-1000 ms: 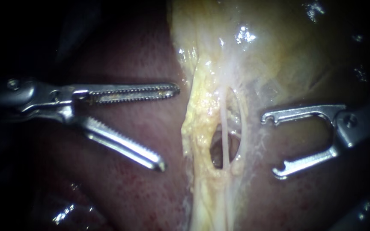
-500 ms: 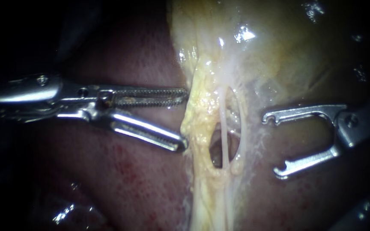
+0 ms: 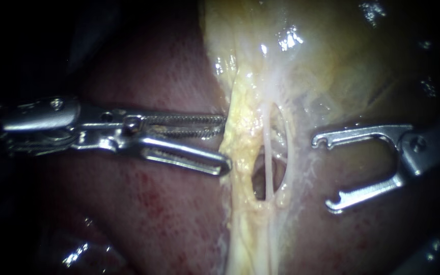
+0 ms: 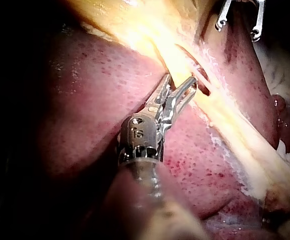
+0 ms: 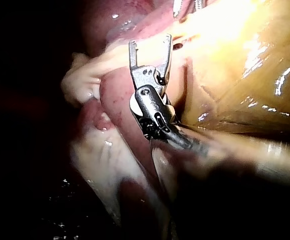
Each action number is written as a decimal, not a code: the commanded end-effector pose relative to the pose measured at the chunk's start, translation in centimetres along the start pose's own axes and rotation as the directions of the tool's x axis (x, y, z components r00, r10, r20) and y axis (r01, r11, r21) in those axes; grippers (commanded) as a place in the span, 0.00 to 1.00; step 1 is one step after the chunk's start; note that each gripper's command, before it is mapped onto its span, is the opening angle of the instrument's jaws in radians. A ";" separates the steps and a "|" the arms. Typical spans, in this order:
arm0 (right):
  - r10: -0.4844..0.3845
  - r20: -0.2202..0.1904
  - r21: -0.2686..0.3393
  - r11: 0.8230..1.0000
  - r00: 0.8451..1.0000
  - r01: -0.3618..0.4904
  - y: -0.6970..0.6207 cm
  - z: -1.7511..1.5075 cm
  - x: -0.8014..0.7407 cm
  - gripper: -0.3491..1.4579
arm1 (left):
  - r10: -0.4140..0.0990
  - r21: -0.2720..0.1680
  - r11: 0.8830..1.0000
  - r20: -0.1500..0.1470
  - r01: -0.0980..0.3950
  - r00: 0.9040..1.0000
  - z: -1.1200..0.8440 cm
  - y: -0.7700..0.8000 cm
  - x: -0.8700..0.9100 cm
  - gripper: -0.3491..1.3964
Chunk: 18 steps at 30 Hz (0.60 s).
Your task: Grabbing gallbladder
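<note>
My left instrument's claw is nearest the work. It stands apart, with a narrowing gap between its toothed halves, and both tips touch the rim of the yellow fatty band that runs down from the gallbladder. Nothing is pinched from two sides, so the grab is not yet made.

To do it well, I judge the claw should ease slightly further in, so that a real fold of the band lies between the halves before they close. A bite on the bare rim would likely slip or tear. It should stop short of the opening just beyond, where a thin pale tube crosses and could be caught.

Beneath the claw lies the dark red liver, and the lower tip should not dig into it.

Past the opening, my right instrument's claw is spread wide and holds nothing. It is well apart from the left one, so there is open room between them.

Farthest off, the glistening gallbladder fills the upper part of the endoscope view.
</note>
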 end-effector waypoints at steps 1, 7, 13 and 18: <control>0.000 0.000 0.000 1.000 1.000 0.000 0.00 0.00 0.00 0.49 | -0.008 -0.006 1.000 0.001 0.008 1.000 0.00 -0.01 0.00 0.31; 0.000 0.000 0.001 1.000 1.000 0.000 0.00 -0.01 -0.01 0.49 | -0.050 -0.032 0.998 -0.002 0.050 0.999 0.01 -0.01 -0.01 0.06; -0.001 0.000 0.001 1.000 1.000 0.001 0.00 -0.01 -0.01 0.49 | -0.073 -0.044 0.996 -0.002 0.073 0.997 -0.02 -0.01 -0.02 0.00; -0.001 0.000 0.001 1.000 1.000 0.001 -0.01 -0.01 -0.01 0.49 | -0.075 -0.048 0.996 -0.001 0.075 0.997 -0.02 -0.01 -0.02 0.00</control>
